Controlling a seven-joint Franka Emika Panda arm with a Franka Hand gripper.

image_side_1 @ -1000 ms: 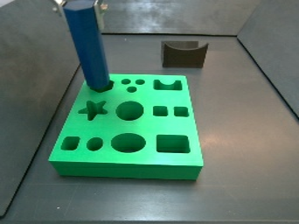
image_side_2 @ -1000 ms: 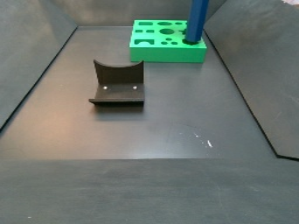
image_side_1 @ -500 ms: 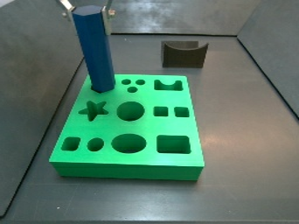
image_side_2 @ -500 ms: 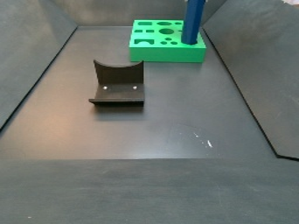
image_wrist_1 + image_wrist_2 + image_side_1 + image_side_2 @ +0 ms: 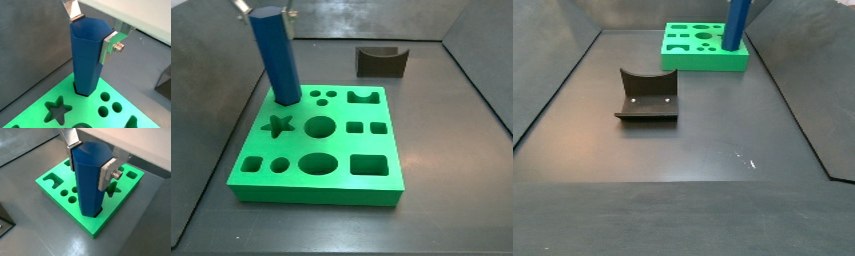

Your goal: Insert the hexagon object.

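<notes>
At the green board's (image 5: 321, 145) corner hole, my gripper (image 5: 93, 31) held the hexagon object (image 5: 275, 58) clamped, slightly tilted, its tip seemingly entering; next I judged it needed straightening and pressing down.

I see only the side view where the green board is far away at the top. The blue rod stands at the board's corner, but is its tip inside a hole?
Observer: In a wrist view the blue rod has its lower end in a corner hole of the green board.
Operator: Does the gripper hold it?
Observer: Yes, the gripper has its silver fingers pressed on the rod's upper part.
Operator: Is it upright?
Observer: A side view shows it tilted, top leaning away from the star hole.
</notes>
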